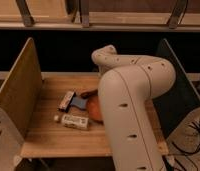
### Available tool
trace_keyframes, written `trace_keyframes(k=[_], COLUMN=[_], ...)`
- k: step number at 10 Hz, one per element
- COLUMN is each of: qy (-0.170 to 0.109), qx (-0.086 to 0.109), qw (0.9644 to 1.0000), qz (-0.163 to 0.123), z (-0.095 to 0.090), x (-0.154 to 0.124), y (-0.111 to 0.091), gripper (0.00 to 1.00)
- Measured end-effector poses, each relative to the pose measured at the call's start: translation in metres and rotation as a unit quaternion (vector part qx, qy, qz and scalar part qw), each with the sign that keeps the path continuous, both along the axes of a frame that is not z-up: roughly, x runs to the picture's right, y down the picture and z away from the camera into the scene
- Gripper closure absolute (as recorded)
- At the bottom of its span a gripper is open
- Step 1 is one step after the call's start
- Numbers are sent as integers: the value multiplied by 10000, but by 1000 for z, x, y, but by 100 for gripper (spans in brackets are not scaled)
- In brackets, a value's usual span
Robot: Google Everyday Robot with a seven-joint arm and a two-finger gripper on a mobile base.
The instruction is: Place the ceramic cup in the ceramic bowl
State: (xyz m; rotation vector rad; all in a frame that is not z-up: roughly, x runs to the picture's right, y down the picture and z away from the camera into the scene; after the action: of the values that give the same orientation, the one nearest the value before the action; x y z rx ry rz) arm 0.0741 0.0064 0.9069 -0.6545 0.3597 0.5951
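The orange-red ceramic bowl (pixel 93 108) sits mid-table; only its left part shows, the rest is behind my arm. My big white arm (pixel 130 100) reaches in from the lower right and bends down over the bowl. My gripper is mostly hidden behind the arm, above the bowl; a separate dark object lies on the table at the bowl's far-left rim. The ceramic cup is hidden.
A white bottle with a cap lies left of the bowl in front. A small box (pixel 66 100) and a blue item (pixel 79 103) lie behind it. A wooden side wall (pixel 18 92) stands left, a dark wall (pixel 179 95) right, on the wooden table (pixel 53 139).
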Motion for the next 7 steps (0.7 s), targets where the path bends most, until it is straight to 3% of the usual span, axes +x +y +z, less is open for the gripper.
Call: trace_keyframes(k=[1, 3, 6, 7], qy=[73, 258, 503, 514], qx=[47, 199, 711, 992], qw=[10000, 9995, 9962, 9937], qz=[-1, 29, 90, 37], z=[1, 0, -21, -38], x=[6, 19, 39, 39], y=[-3, -14, -49, -65], gripper=[89, 100, 100, 100])
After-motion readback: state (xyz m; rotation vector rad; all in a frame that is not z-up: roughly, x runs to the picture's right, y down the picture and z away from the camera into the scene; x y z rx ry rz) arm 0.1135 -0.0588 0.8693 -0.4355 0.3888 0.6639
